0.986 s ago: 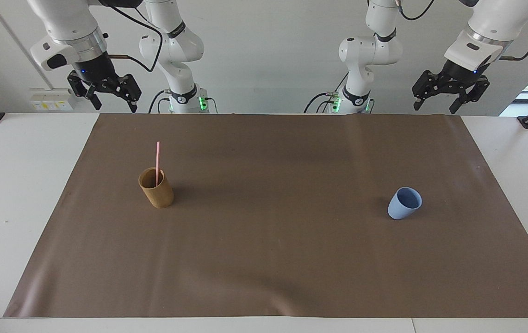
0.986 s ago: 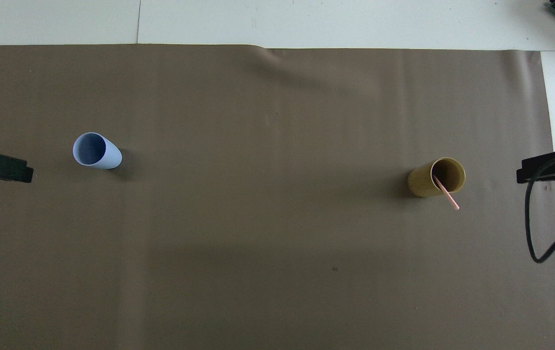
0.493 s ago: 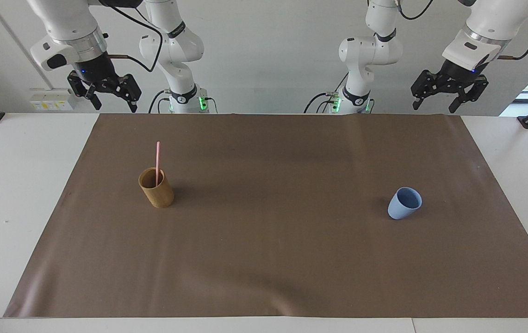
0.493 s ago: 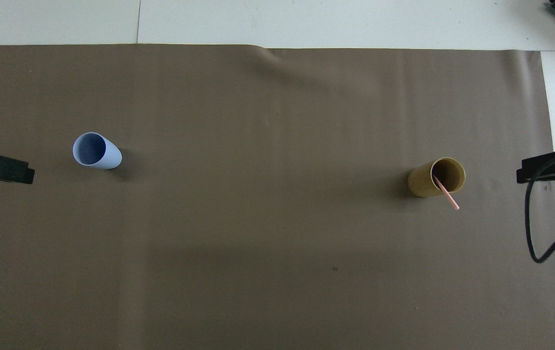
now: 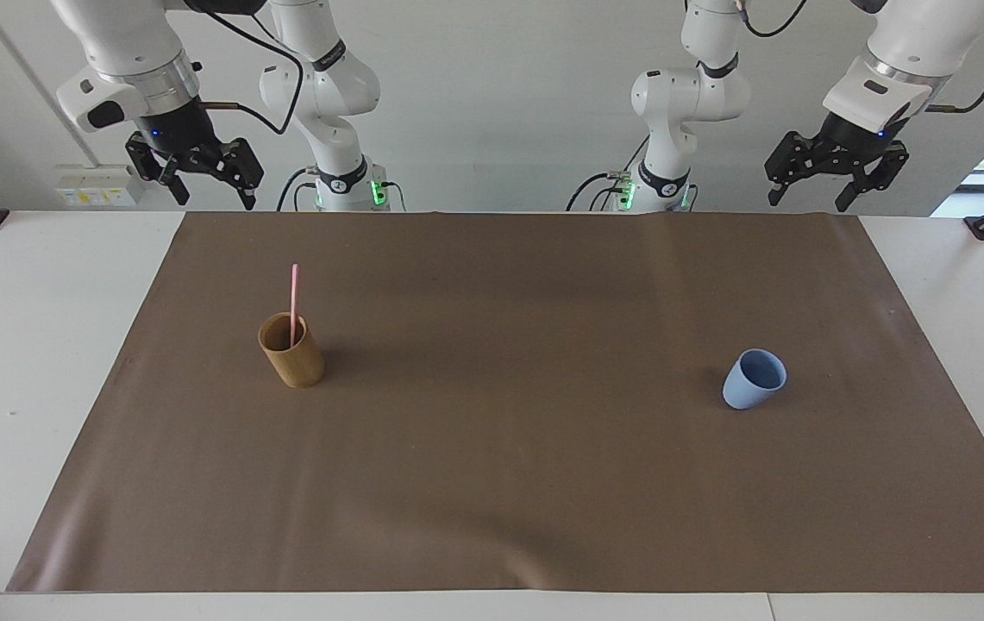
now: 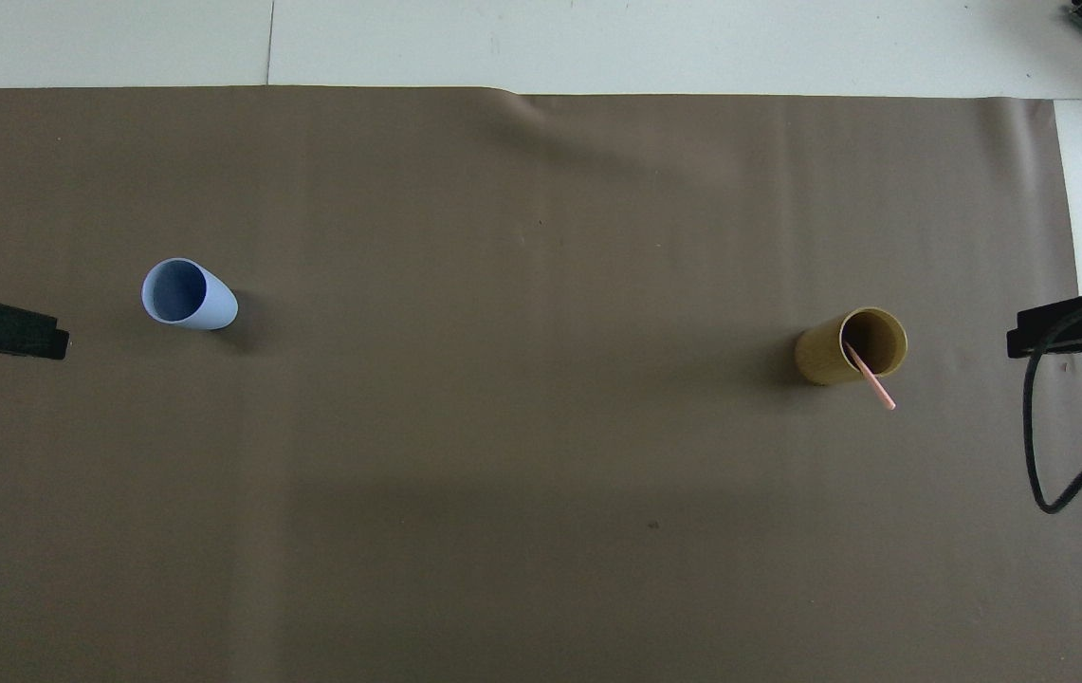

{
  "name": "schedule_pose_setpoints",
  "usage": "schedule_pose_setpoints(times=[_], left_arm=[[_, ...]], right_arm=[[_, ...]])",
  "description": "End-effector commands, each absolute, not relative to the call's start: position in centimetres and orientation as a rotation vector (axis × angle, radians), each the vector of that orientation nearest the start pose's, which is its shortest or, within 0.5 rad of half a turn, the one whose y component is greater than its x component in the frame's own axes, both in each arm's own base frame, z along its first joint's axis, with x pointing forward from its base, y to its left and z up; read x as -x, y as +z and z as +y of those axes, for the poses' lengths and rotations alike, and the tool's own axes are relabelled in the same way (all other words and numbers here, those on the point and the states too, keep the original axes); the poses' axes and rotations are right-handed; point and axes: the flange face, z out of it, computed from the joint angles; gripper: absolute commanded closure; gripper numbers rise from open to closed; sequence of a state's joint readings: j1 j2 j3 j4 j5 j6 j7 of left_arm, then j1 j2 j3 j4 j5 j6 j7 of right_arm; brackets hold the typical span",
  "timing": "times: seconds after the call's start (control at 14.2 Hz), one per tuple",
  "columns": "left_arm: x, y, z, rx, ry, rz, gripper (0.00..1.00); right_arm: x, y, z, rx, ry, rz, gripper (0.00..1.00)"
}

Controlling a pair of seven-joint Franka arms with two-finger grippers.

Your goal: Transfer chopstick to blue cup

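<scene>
While both arms are held raised over the left and right ends of the table, nothing is grasped. The right gripper (image 5: 209, 183) is noted with fingers spread and empty, above the middle of the mat's (image 5: 509, 483) side at the right arm's end; the left gripper (image 5: 811, 188) likewise, at the left arm's end. The chopstick (image 5: 293, 304) is found farther in, standing in the tan cup (image 5: 291, 350), long axis near upright, its top leaning toward the robots. The right arm is judged nearer. A thin pink stick is recorded. The blue cup (image 5: 754, 379) stands apart, near the left arm's end.
</scene>
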State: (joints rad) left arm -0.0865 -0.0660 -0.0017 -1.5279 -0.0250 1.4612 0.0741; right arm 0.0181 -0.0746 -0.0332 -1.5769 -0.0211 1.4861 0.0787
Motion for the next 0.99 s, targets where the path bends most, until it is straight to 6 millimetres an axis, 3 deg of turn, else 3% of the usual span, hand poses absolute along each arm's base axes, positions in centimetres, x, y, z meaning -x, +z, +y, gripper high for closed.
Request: schedule_pose_setpoints(times=[0.0, 0.35, 0.7, 0.77, 0.92], left_arm=[[-51.2, 67.0, -4.9, 3.147, -0.024, 0.281, 0.00], [-51.3, 67.0, -5.0, 3.149, -0.041, 0.284, 0.00], [-53.3, 66.5, -4.3, 3.143, -0.179, 0.256, 0.00], [-53.6, 65.3, -3.7, 3.142, -0.162, 0.239, 0.00], [-54.4, 60.9, -1.5, 3.149, -0.078, 0.170, 0.00]], right_arm=[[-51.5, 65.6, -1.3, 3.142, 0.031, 0.157, 0.00], [-51.5, 65.6, -1.3, 3.142, 0.031, 0.157, 0.00], [-51.5, 65.6, -1.3, 3.142, 0.031, 0.157, 0.00], [-51.5, 65.5, -1.3, 3.142, 0.034, 0.157, 0.00], [-51.5, 65.6, -0.2, 3.145, 0.026, 0.129, 0.00]])
